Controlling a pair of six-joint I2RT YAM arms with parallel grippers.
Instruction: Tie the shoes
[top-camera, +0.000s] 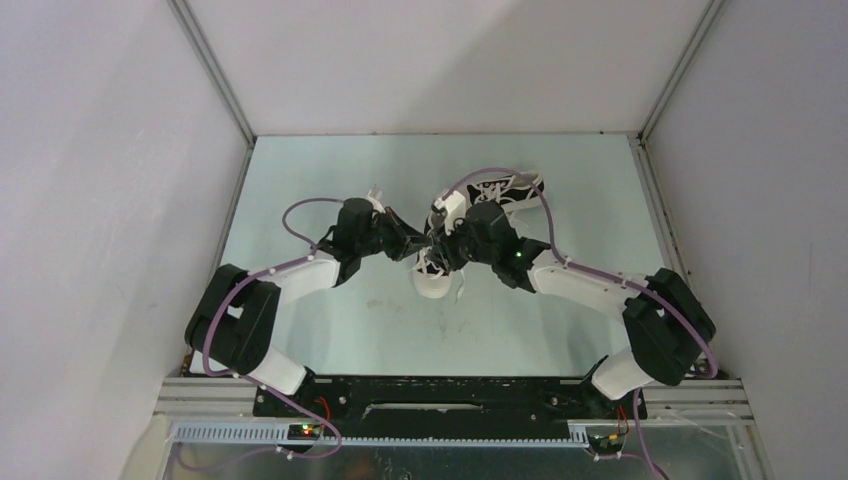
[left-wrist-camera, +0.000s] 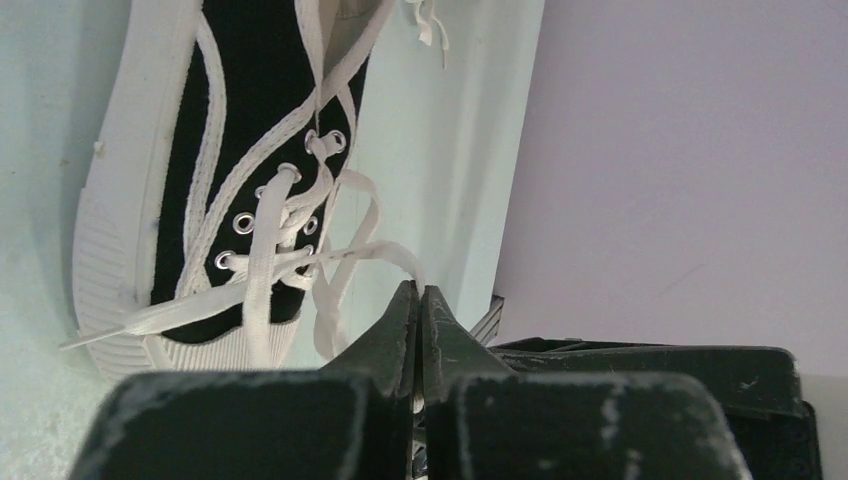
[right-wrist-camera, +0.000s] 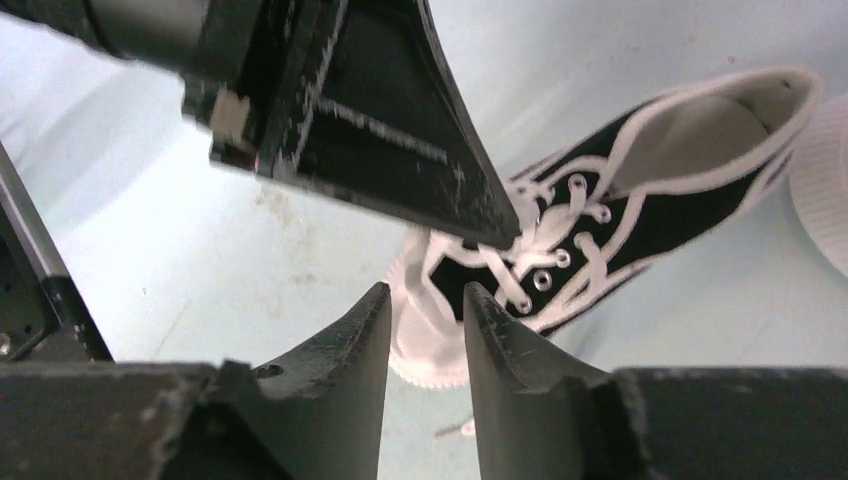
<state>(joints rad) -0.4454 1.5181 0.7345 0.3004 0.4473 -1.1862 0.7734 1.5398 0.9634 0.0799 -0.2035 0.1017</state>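
**Holding One Lace, With No Knot Yet on Either Shoe**

Both arms met over the middle of the table, above the near shoe, which lay with its white toe cap towards the arm bases. The far shoe sat behind it and to the right, well apart from the grippers. It was too small in the overhead view to tell how its laces lay.

The left gripper had its fingers pressed together. A strand of white lace ran from the eyelets straight into the tips, and a sliver of white showed in the seam lower down, so it appeared to be pinching that strand. The right gripper hung just beside it with its fingers apart and nothing between them; only the toe cap showed through the gap.

On the near shoe, the laces were threaded through the eyelets but lay slack. One flat end trailed across the toe cap, and other strands looped loosely off the side. No crossed knot and no bow was visible anywhere on it.

By that evidence the job was at an early stage. One strand was in hand, but the second still had to be picked up. After that came the crossing, the pulling tight and the bow, and then the whole sequence again on the far shoe.
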